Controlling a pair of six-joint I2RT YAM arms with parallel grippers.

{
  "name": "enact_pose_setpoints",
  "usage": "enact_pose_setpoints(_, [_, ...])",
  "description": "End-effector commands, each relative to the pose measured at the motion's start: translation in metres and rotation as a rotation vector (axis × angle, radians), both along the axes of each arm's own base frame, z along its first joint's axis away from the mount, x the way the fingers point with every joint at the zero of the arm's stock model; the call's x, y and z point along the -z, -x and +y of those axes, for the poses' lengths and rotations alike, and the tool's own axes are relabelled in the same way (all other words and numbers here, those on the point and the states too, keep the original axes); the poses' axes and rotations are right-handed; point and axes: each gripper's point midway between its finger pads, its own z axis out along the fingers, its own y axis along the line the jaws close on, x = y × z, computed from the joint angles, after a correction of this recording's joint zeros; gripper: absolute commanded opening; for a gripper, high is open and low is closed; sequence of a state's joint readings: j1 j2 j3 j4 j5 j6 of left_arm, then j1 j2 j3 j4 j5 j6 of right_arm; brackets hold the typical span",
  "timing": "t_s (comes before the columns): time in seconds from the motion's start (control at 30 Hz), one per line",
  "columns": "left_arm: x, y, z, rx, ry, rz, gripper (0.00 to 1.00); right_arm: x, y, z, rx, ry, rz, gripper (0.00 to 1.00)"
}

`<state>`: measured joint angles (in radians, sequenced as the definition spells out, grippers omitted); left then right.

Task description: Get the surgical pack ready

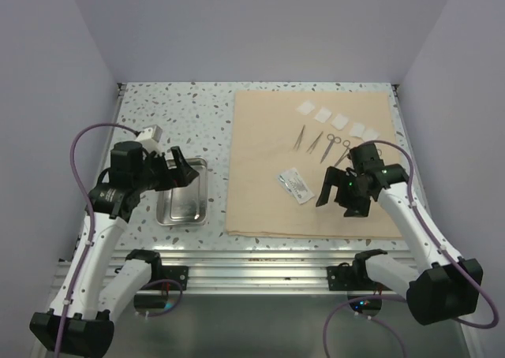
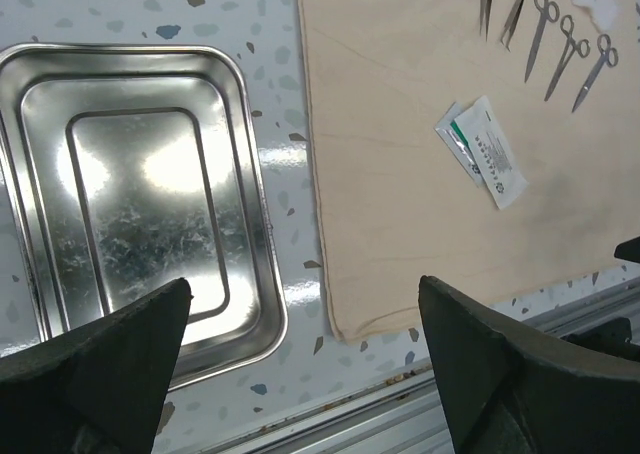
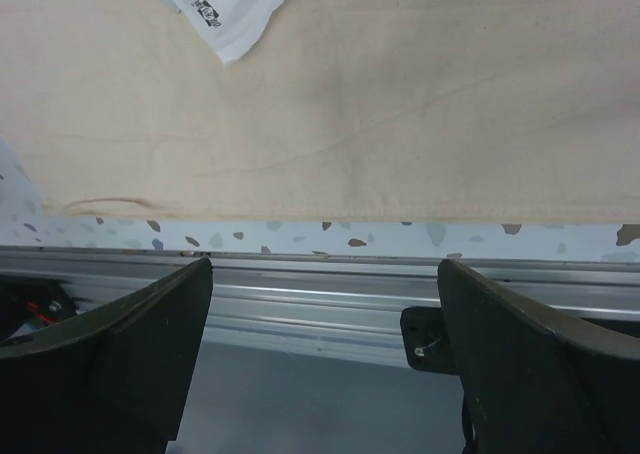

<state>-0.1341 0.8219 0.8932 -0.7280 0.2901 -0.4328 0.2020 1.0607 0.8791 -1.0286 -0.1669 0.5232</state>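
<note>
Top cam gives me the whole layout. The big beige cloth (image 1: 260, 192) covers the right half of the speckled table (image 1: 158, 113). The small rectangular shiny steel tray (image 1: 185, 204) sits left of it, apart from its edge. White gauze squares (image 1: 341, 121) run in a row near the cloth's far edge. Thin metal scissors (image 1: 330, 146) and forceps (image 1: 302, 137) lie just nearer, and the small white packet (image 1: 295, 184) nearer again.

L wrist cam adds glare on the tray floor and green print on the packet. R wrist cam sees only the cloth's near hem, a table strip and the alu rail (image 3: 320, 304), w/ the packet cut off at top.

Left gripper (image 1: 180, 169) hovers over the tray's right side, elbow bent, fingers wide apart, holding nothing. Right gripper (image 1: 335, 188) hangs over the cloth's near right part, tilted toward the near edge. Its fingers are wide too, nothing between them.

Gauze is mostly cropped in the L wrist view, and the packet text is too small to read.
</note>
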Motion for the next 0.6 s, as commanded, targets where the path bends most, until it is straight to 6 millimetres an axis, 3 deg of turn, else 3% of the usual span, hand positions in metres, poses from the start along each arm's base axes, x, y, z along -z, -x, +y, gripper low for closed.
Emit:
enact_pose_setpoints(0.0, [-0.003,0.000,0.008,-0.009,-0.064,-0.012,1.00,-0.009,-0.024,0.000,-0.014,0.019,-0.036,0.99])
enact_pose_setpoints(0.2, [0.021,0.003,0.012,-0.030,-0.089,0.082,0.93,-0.024,-0.075,0.017,-0.009,-0.031,-0.115,0.99])
enact_pose_setpoints(0.37, [0.023,0.005,0.011,-0.036,-0.076,0.081,0.91,-0.035,-0.138,0.018,0.087,0.012,-0.177,0.99])
enact_pose_setpoints(0.47, [0.028,0.005,0.010,-0.031,-0.076,0.089,0.88,-0.049,-0.190,0.027,0.165,0.009,-0.318,0.97])
enact_pose_setpoints(0.53, [0.029,0.005,0.009,-0.023,-0.082,0.089,0.87,-0.063,-0.211,0.040,0.162,0.032,-0.389,0.96])
enact_pose_setpoints(0.57, [0.029,0.005,0.010,-0.026,-0.087,0.095,0.86,-0.048,-0.223,0.042,0.164,0.072,-0.366,0.95])
